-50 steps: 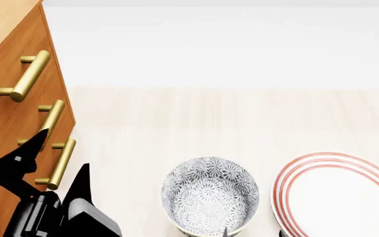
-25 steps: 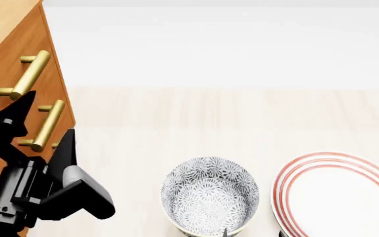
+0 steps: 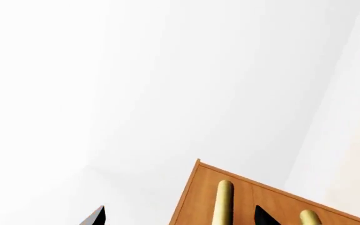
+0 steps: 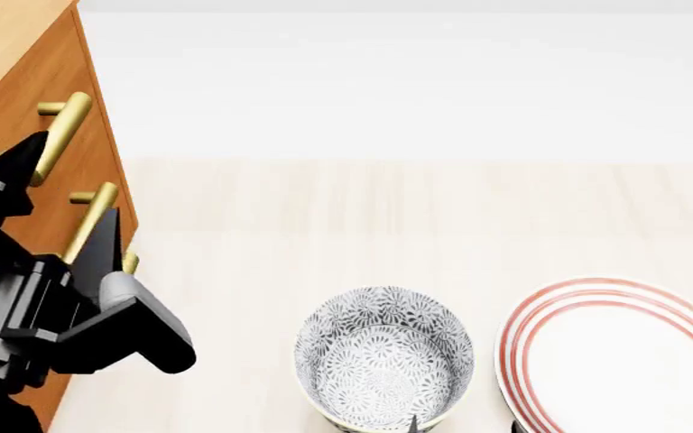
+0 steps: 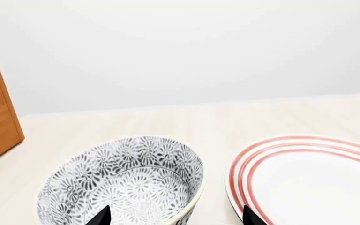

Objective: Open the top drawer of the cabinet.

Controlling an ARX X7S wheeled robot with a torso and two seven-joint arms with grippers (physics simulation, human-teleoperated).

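The orange-brown cabinet [image 4: 97, 153] stands at the left of the head view. Its top drawer [image 4: 28, 90] is shut, and its brass bar handle [image 4: 68, 122] is the uppermost one. My left gripper [image 4: 76, 176] is open in front of the drawer fronts, with one finger on each side of that top handle and not touching it. In the left wrist view the top handle [image 3: 224, 201] lies between the two black fingertips of the left gripper [image 3: 180, 216], near the cabinet [image 3: 198, 197] edge. My right gripper [image 5: 175, 216] is open and empty, low over the bowl and plate.
The second drawer's handle [image 4: 87, 225] sits just below the top one and also shows in the left wrist view [image 3: 308, 218]. A patterned grey bowl [image 4: 383, 356] and a red-ringed white plate [image 4: 617, 356] stand on the pale wooden table [image 4: 322, 207], right of the cabinet.
My left gripper has moved up the cabinet front, from beside the lowest handles to around the top handle. It stays open. The right arm, bowl and plate have not moved.
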